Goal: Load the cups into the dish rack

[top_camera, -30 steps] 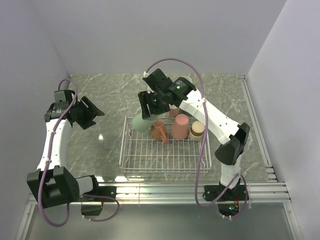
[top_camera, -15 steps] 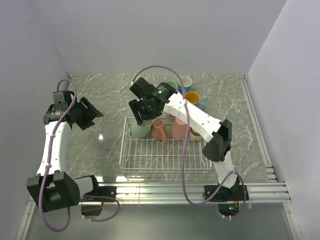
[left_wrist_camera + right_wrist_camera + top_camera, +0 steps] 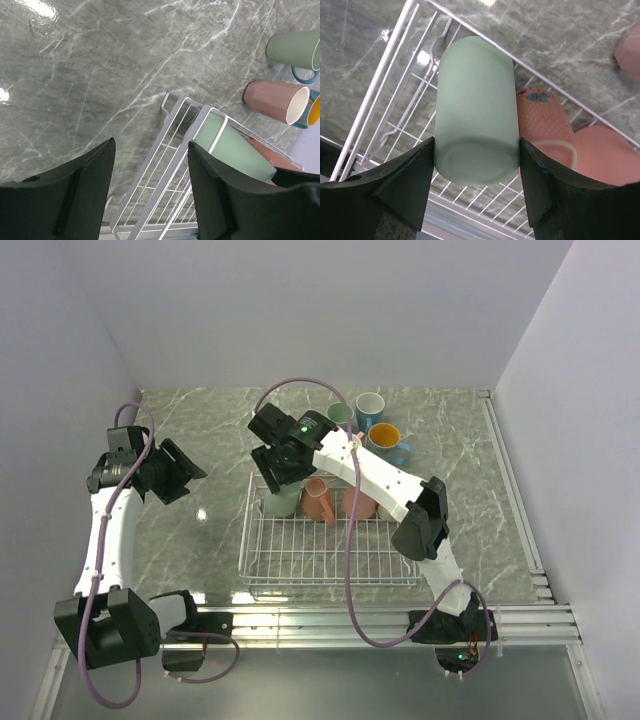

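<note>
Cups are being put into the dish rack, which sits in the middle of the desk. From above, the right tool reaches over to the rack's 10 o'clock corner and grips a green cup there. A salmon cup and a pink cup stand in a row on its 3 o'clock side, so I think the back row is being filled first. More mugs wait on the desk past the rack, at 1 o'clock. The left tool hangs out at 9 o'clock, well apart, likely so the arms do not bump.

From the left wrist, that tool's jaws are spread wide with nothing between them. The desk and a rack corner show below. The green cup sits behind the rack wire at 3 o'clock. A green mug and a pink mug are outside the rack at 2 o'clock.

From the right wrist, the green cup fills the gap between the two fingers, and each one presses a side. Its flat bottom faces up at the camera, so its mouth points down, probably so water can drip out. The salmon cup, with a small blue flower mark, is just beside it at 3 o'clock. I cannot tell if the rim rests on the wires yet.
</note>
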`<state>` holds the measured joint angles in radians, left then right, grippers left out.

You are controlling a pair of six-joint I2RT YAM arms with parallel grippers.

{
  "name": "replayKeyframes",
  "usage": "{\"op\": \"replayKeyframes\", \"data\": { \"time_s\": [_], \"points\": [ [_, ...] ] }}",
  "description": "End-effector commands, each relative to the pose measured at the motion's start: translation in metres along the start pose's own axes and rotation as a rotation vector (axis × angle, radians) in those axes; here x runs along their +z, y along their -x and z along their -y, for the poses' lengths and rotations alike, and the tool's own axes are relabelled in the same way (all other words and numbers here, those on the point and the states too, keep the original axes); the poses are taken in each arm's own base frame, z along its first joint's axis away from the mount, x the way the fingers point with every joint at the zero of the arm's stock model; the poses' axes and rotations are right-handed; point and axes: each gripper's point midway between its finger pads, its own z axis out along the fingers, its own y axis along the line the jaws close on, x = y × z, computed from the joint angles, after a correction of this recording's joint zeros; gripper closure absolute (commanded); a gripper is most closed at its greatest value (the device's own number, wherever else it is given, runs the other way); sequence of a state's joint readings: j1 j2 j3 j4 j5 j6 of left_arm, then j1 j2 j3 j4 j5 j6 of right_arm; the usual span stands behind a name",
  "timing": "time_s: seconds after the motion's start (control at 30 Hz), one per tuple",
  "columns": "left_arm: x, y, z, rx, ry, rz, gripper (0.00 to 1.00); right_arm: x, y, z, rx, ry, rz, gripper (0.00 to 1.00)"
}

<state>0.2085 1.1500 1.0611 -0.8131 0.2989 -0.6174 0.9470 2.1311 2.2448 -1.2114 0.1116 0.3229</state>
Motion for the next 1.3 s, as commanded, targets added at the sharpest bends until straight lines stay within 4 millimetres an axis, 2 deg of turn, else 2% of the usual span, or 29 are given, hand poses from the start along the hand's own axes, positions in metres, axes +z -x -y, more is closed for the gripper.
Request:
{"op": "replayKeyframes", "data": {
  "time_s": [0.0,0.03,0.2,0.23,0.43,0.63,0.73,0.77,0.83,0.87,0.9,0.93,1.03,1.13,1.23,1.27],
  "points": [
    [0.000,0.008,0.007,0.003,-0.030,0.020,0.36,-0.002,0.006,-0.006,-0.026,0.008,0.019,0.86],
    [0.001,0.010,0.008,0.002,-0.033,0.021,0.36,-0.001,0.007,-0.008,-0.026,0.018,0.023,0.76],
    [0.005,0.015,0.013,-0.002,-0.043,0.016,0.36,-0.001,0.009,-0.014,-0.032,0.040,0.030,0.51],
    [0.005,0.015,0.013,-0.002,-0.043,0.016,0.36,-0.002,0.010,-0.015,-0.033,0.041,0.033,0.35],
    [0.009,0.018,0.013,-0.006,-0.039,0.013,0.36,-0.023,0.025,-0.018,-0.032,0.073,0.093,0.08],
    [0.013,0.021,0.016,-0.015,-0.044,0.008,0.37,-0.056,0.045,-0.019,0.000,0.128,0.183,0.04],
    [0.015,0.024,0.016,-0.015,-0.042,0.006,0.37,-0.072,0.056,-0.003,0.049,0.116,0.239,0.04],
    [0.015,0.024,0.016,-0.014,-0.041,0.007,0.37,-0.077,0.059,0.005,0.069,0.114,0.253,0.04],
    [0.016,0.025,0.016,-0.009,-0.037,0.004,0.37,-0.087,0.068,0.036,0.156,0.105,0.290,0.04],
    [0.017,0.025,0.016,-0.009,-0.036,0.001,0.37,-0.098,0.071,0.049,0.191,0.108,0.320,0.04],
    [0.017,0.026,0.015,-0.006,-0.034,0.005,0.37,-0.092,0.067,0.060,0.236,0.110,0.299,0.04],
    [0.017,0.026,0.016,-0.006,-0.037,0.005,0.37,-0.092,0.075,0.092,0.305,0.085,0.329,0.04],
    [0.017,0.026,0.017,-0.004,-0.040,0.004,0.37,-0.093,0.074,0.146,0.432,0.040,0.340,0.04],
    [0.016,0.027,0.018,-0.001,-0.044,0.008,0.37,-0.086,0.071,0.186,0.496,-0.030,0.325,0.07],
    [0.017,0.028,0.019,-0.006,-0.048,0.007,0.38,-0.068,0.064,0.205,0.512,-0.088,0.274,0.11],
    [0.017,0.027,0.019,-0.008,-0.051,0.004,0.38,-0.056,0.061,0.211,0.522,-0.107,0.246,0.13]
  ]
}}
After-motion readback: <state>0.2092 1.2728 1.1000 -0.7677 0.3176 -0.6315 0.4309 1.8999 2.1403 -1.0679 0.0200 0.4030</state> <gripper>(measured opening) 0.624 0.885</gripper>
